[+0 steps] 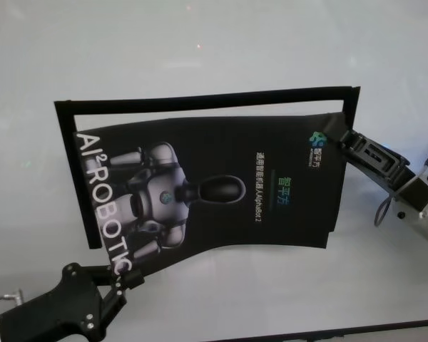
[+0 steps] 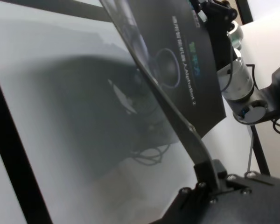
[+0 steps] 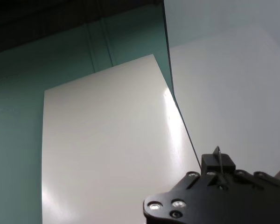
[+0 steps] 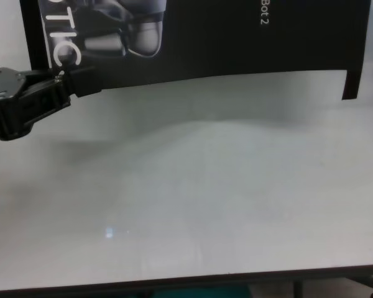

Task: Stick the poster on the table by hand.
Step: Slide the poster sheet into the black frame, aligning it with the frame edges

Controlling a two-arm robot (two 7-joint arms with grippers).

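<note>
Head view: the poster point(image 1: 221, 189) hangs above the desk point(image 1: 200, 43), pinched between left end effector point(image 1: 121, 281) and right end effector point(image 1: 346, 137). Keep it taut, lower both corners evenly.

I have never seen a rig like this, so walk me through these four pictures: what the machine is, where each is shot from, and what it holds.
This is a two-armed robot. One picture comes from its head, one from its chest, and one from each wrist. Before it is a white table marked with a black rectangular outline. Both arms hold one black poster above the table: the left gripper pinches the near corner by the letters, and the right gripper pinches the far corner by the logo. The sheet sags between them. The right wrist picture shows its white back.
</note>
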